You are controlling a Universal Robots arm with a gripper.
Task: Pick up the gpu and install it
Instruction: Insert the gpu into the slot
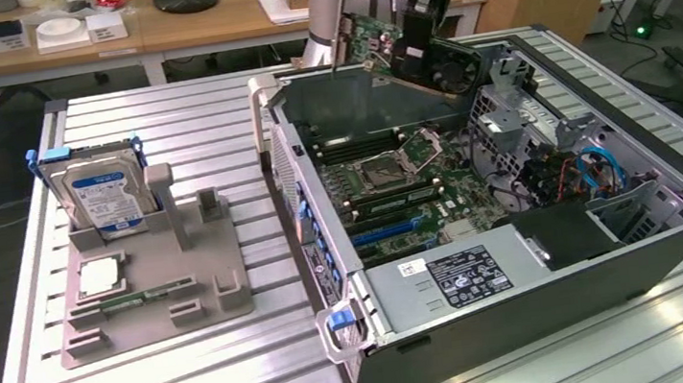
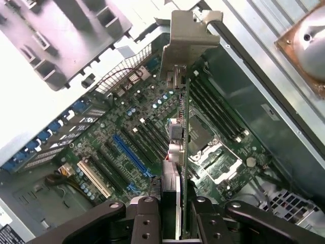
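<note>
The gpu [image 1: 416,52] hangs tilted in the air over the far end of the open computer case [image 1: 525,325], showing a green board and a black fan. My gripper [image 1: 425,13] is shut on its upper edge. In the wrist view the gpu [image 2: 175,173] runs edge-on away from my gripper [image 2: 174,211], with its silver bracket [image 2: 190,46] at the far end. Below it lies the motherboard [image 2: 127,137] with its expansion slots, among them a blue slot [image 2: 129,155]. The card is above the board, clear of the slots.
A grey holder [image 1: 152,281] on the slatted table at the exterior view's left carries a hard drive with a blue label [image 1: 104,199], a processor chip [image 1: 100,275] and a memory stick [image 1: 148,296]. Inside the case are the power supply [image 1: 455,280] and cables [image 1: 585,173].
</note>
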